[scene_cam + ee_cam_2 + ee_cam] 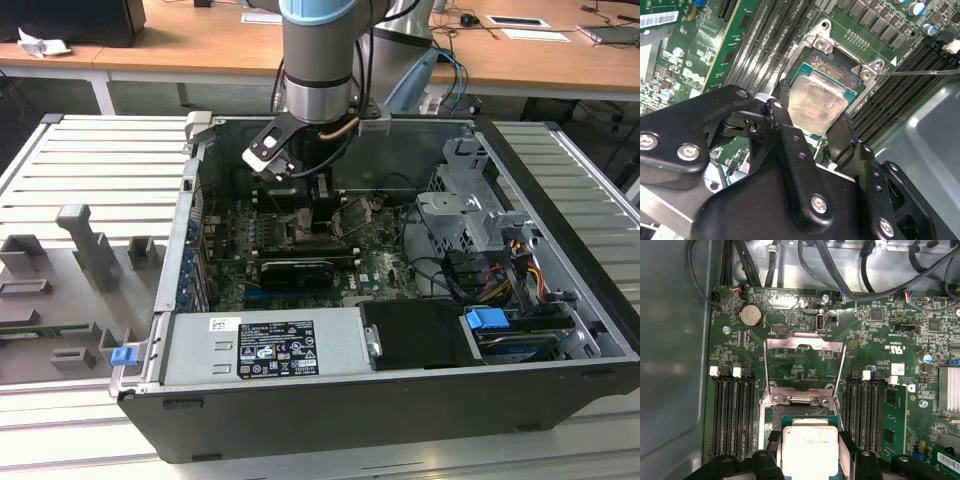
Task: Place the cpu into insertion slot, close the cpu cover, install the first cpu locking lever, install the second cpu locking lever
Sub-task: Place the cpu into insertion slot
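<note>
Green motherboard [790, 315]: one gripper [812, 117] grips one cpu [817, 100] at one insertion slot [836, 67].

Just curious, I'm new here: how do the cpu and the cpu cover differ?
The cpu is a solid plate; the cpu cover is a frame with a big window. The cpu is gripped in the hand at the insertion slot; the cpu cover lies swung open beyond it. Both are squarish silver metal.

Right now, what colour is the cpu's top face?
The cpu is dull silver-beige; second wrist view.
</note>
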Controlling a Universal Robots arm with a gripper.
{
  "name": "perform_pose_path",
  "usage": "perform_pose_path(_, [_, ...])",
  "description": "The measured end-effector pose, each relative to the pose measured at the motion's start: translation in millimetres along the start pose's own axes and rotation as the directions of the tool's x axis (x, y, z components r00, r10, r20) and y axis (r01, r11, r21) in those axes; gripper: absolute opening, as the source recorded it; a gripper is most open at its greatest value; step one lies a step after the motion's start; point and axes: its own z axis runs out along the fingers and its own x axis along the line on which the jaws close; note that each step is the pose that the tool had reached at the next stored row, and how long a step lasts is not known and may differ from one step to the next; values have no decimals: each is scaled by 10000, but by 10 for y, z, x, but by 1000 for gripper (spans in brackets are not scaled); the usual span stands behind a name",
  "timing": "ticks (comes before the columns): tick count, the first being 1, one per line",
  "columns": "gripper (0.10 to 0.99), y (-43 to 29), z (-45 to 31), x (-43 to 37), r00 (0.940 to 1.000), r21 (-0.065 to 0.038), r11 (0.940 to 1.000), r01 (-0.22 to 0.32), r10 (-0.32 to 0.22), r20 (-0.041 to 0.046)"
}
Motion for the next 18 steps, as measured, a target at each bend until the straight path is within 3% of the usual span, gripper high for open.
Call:
perform_pose_path(5, [541,-11,50,30,10000,-1,10000,2,-2,-2])
perform_pose_path(7, [541,-21,128,56,10000,-1,10000,-10,10,-2])
perform_pose_path(11, [541,-32,169,68,9990,6,9990,-439,439,24])
perform_pose_path(18, [541,-34,240,76,9983,7,9983,-575,575,30])
